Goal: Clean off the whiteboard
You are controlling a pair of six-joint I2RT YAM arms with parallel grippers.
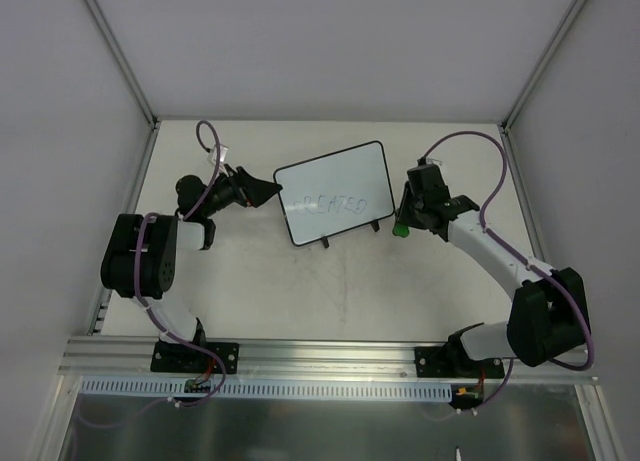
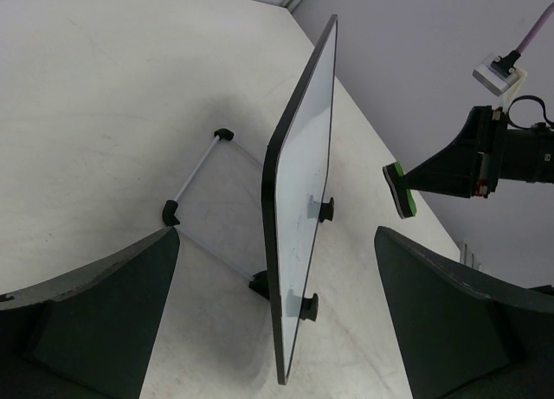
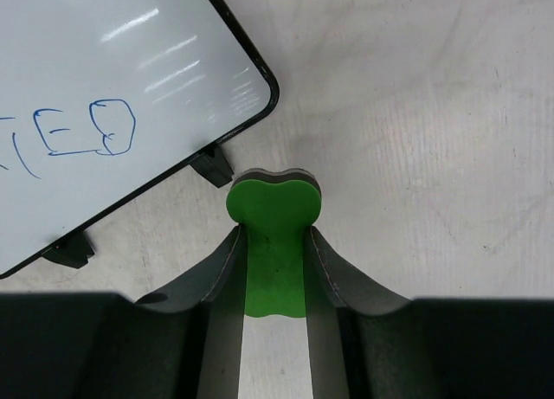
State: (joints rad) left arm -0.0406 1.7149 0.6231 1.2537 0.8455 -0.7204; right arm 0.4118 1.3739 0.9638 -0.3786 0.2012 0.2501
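The whiteboard point(image 1: 333, 191) stands tilted on its short black feet point(image 3: 212, 166) in the middle of the table, with blue handwriting point(image 3: 86, 131) on its face. In the left wrist view the whiteboard point(image 2: 303, 183) shows nearly edge-on. My left gripper point(image 1: 265, 191) is open at the board's left edge; that edge lies in the gap between its fingers point(image 2: 95, 312) without touching them. My right gripper point(image 1: 403, 224) is shut on a green eraser point(image 3: 273, 234) with a black underside, just off the board's lower right corner. The eraser also shows in the left wrist view point(image 2: 400, 189).
A thin metal support rod with black end caps point(image 2: 195, 174) lies behind the board. White enclosure walls point(image 1: 320, 51) stand close around the table. An aluminium rail point(image 1: 330, 353) runs along the near edge by the arm bases. Purple cables point(image 1: 470, 141) loop above both arms.
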